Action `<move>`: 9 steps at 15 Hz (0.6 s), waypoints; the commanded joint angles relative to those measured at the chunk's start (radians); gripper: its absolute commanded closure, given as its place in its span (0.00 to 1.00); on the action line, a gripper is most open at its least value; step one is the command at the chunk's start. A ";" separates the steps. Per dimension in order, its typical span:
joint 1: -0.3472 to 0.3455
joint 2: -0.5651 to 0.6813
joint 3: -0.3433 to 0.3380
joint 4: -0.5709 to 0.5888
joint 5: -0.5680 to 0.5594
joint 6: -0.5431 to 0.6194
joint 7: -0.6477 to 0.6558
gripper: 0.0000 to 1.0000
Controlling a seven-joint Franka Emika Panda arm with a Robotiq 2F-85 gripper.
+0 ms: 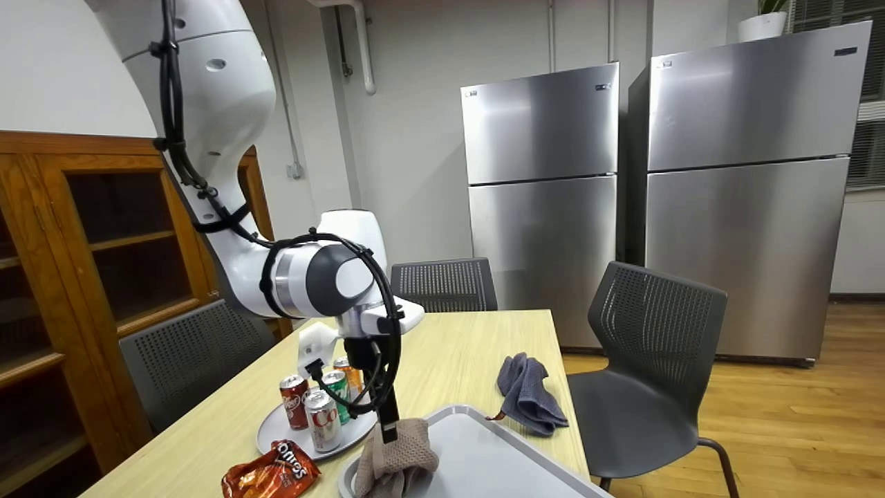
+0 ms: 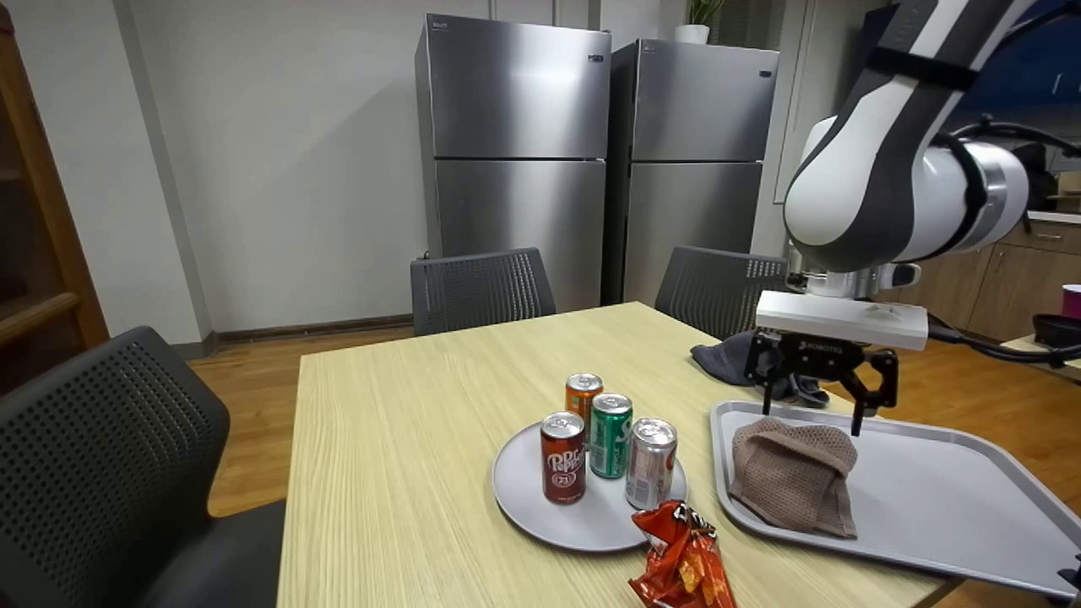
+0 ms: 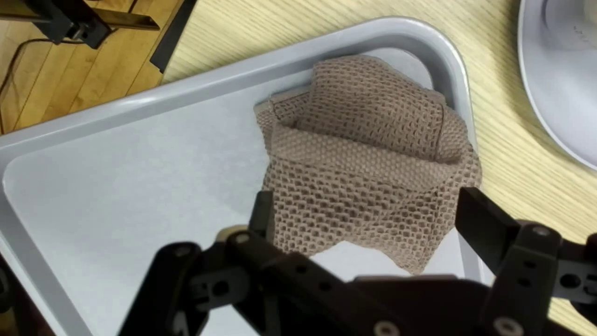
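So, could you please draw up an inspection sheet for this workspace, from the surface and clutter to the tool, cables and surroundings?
Surface: pale wood-grain table.
Main things: brown cloth, rumpled, at one end of the grey tray; the tray extends past the table's edge.
Clutter: round plate bearing four drink cans; red Doritos bag beside it; blue-grey cloth near the tray.
Tool: the tool is open at the brown cloth; whether it touches cannot be told.
Cables: black cables strapped along the robot arm; thin cord crossing the floor in the wrist view.
Surroundings: dark chairs, two steel refrigerators, glass-fronted wooden cabinet.
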 commanded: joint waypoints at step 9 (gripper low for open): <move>-0.047 0.089 -0.007 0.017 0.182 0.063 -0.020 0.00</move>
